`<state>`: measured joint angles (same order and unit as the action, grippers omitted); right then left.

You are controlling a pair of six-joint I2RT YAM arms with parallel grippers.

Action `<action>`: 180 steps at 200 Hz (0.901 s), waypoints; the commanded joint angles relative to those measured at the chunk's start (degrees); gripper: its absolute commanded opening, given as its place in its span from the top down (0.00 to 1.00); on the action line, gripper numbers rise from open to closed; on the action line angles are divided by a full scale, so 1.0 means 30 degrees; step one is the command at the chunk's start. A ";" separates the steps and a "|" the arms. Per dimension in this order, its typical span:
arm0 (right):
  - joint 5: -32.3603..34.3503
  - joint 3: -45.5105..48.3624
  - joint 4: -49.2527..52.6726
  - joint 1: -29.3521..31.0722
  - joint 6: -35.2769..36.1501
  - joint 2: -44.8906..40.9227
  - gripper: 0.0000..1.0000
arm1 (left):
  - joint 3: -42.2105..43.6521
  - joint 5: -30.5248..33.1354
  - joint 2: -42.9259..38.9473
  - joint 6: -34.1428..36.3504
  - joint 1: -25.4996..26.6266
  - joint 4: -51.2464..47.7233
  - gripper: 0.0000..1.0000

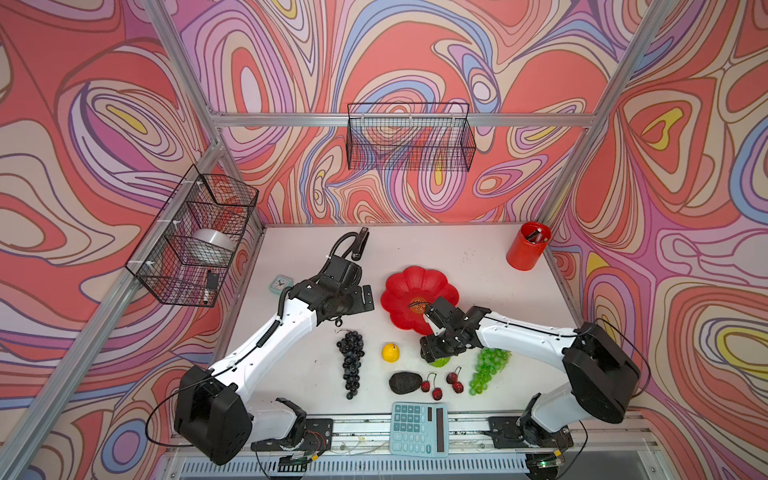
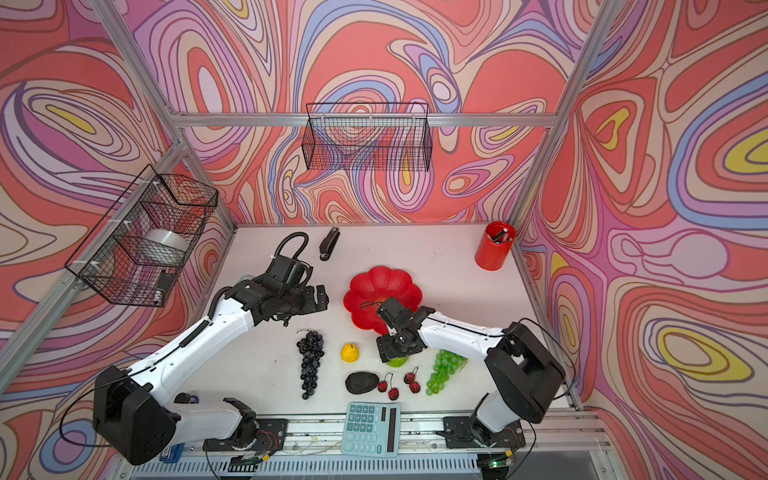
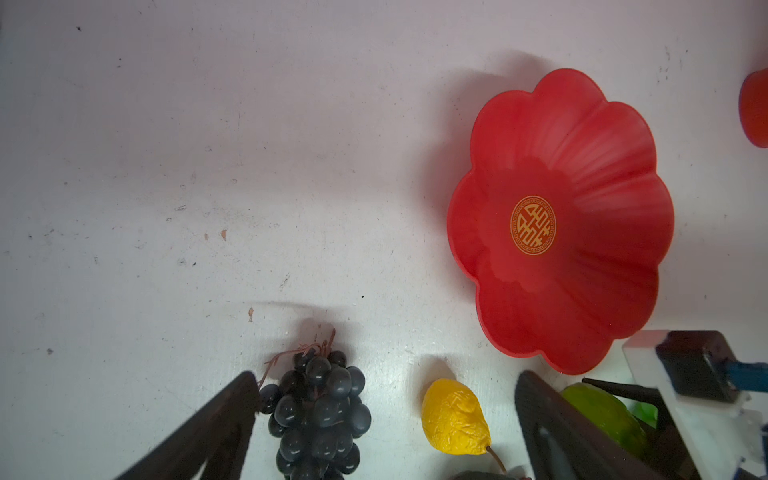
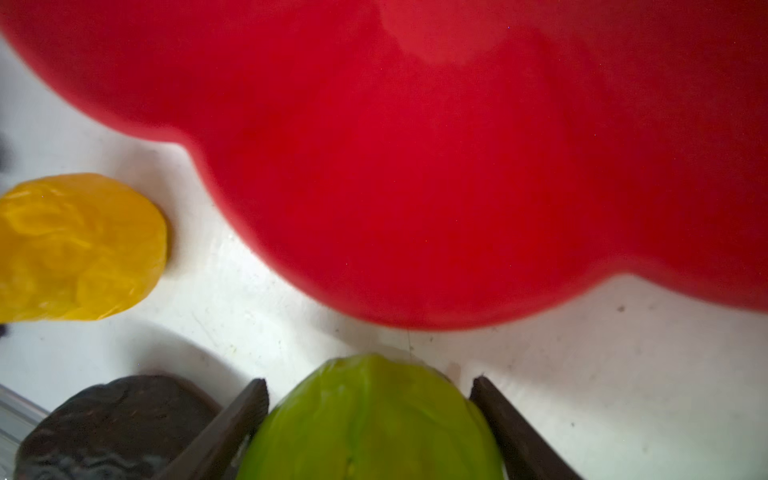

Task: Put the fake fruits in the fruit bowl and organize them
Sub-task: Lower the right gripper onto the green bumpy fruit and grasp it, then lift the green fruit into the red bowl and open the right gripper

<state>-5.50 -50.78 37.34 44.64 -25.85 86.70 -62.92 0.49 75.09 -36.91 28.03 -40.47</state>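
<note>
While the shiny lime-green ball (image 1: 439,363) sits on the table (image 1: 478,257) just below the red fruit bowl (image 1: 399,286), lower middle, the right claw (image 4: 369,382) points down, fingers (image 4: 243,415) either side, squeezing it.

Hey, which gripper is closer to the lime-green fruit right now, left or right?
Right. The right gripper has its fingers on either side of the lime-green fruit. The left gripper is well apart, left of the fruit bowl, beyond the yellow fruit.

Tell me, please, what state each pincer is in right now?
Left pincer: open, empty.
Right pincer: around the green fruit, gripping it.
</note>
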 commanded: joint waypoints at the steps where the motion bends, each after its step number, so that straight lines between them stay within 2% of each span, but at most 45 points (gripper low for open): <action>1: -0.0731 -0.1150 0.1626 -0.0393 0.0353 -0.1123 0.45 | -0.0579 0.0562 0.0107 -0.0310 -0.0178 -0.0141 0.01; 33: -0.1924 -0.5125 0.3211 -0.2719 0.1757 -0.1201 0.46 | -0.1027 0.0596 0.0165 -0.0288 -0.0343 -0.0029 0.01; 56: -0.1302 -0.8637 0.4118 -0.4433 0.3929 0.1000 0.46 | -0.1235 0.0550 0.0195 -0.0198 -0.0421 -0.0135 0.01; 75: -0.0803 -1.0308 0.3653 -0.5289 0.5027 0.3082 0.46 | -0.1423 0.0565 0.0165 -0.0084 -0.0466 -0.0585 0.01; 117: -0.0598 -1.1601 0.1595 -0.5794 0.5356 0.6843 0.49 | -0.1513 0.0296 -0.0282 -0.0236 -0.0496 -0.1307 0.01; 180: 0.0604 -1.2075 0.0314 -0.5799 0.5963 0.9092 0.46 | -0.1597 -0.0301 0.0009 -0.0179 -0.0494 -0.1357 0.01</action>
<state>-5.54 -84.62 40.14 27.31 -9.93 111.37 -66.57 0.67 74.98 -37.10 26.89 -42.22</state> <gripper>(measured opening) 0.749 0.987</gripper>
